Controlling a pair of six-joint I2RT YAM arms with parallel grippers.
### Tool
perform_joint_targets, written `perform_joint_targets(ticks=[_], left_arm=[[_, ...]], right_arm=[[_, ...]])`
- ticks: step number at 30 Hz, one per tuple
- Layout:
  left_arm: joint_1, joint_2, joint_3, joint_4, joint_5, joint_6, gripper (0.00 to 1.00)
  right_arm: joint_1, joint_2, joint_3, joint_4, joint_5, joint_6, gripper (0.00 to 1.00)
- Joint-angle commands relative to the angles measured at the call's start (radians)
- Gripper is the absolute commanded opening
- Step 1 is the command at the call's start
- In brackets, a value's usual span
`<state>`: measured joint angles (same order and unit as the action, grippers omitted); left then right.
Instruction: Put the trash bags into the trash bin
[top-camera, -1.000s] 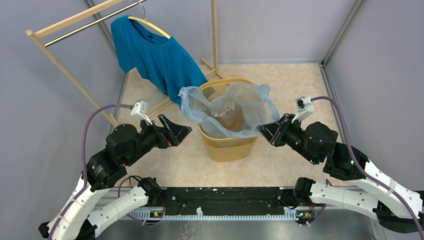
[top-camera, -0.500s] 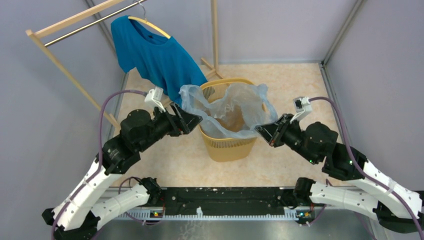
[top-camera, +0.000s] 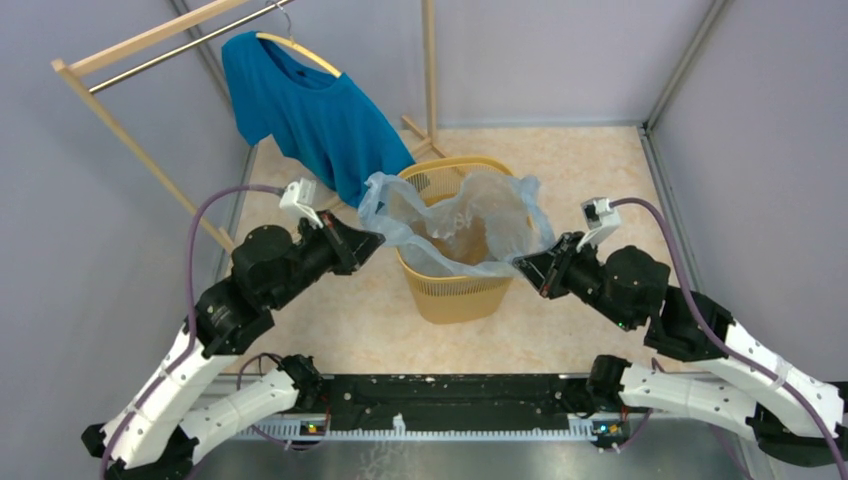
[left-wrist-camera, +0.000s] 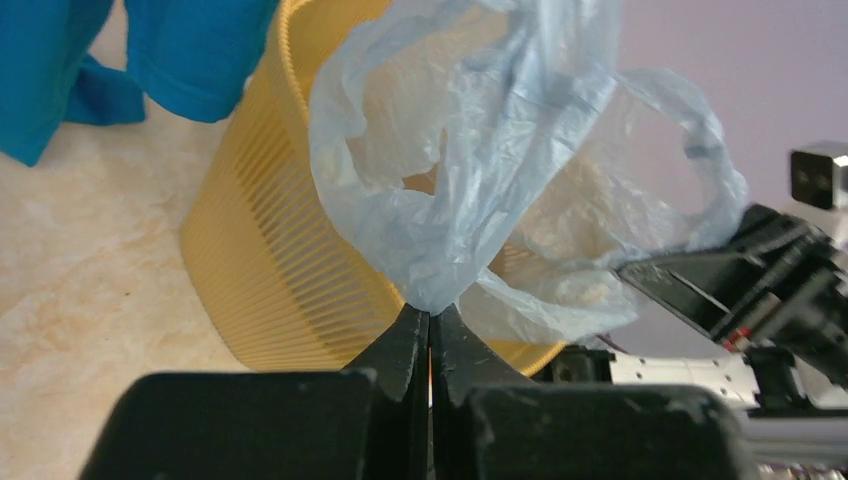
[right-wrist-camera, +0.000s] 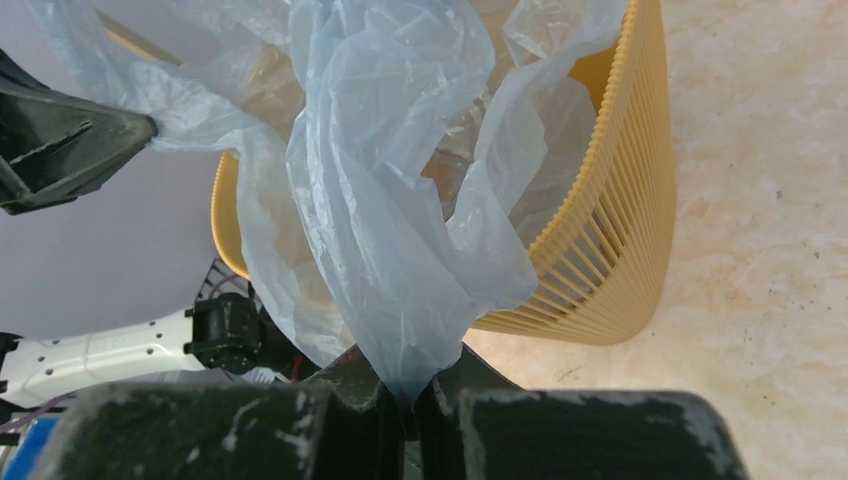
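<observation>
1. The trash bag (top-camera: 470, 215) is lying spread over the mouth of the trash bin (top-camera: 455, 295), stretched between both arms
2. Only the wrist views are showing the grip: the left gripper (left-wrist-camera: 430, 318) and the right gripper (right-wrist-camera: 405, 385) are each clamping a bunched edge of film
3. The bin is standing on a beige marbled surface (top-camera: 600, 170), grey walls (top-camera: 540, 50) enclosing it
4. A teal T-shirt (top-camera: 320, 115) is hanging on a wooden rack (top-camera: 130, 45) just behind the bin
</observation>
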<state>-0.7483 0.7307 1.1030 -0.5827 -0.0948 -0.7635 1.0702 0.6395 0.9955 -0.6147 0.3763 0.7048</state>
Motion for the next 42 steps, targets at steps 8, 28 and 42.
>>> perform_joint_targets(ticks=[8,28,42], left_arm=[[0.001,-0.244,-0.139,-0.033,0.180,0.024,0.00],[0.001,-0.129,-0.230,-0.158,0.014,-0.010,0.00],[0.001,0.002,-0.197,-0.098,-0.076,0.099,0.42]], right_arm=[[-0.007,-0.055,0.010,-0.078,0.023,-0.029,0.04],[-0.007,-0.065,-0.081,-0.065,0.267,-0.130,0.23],[-0.007,-0.026,-0.093,-0.052,0.260,-0.331,0.60]])
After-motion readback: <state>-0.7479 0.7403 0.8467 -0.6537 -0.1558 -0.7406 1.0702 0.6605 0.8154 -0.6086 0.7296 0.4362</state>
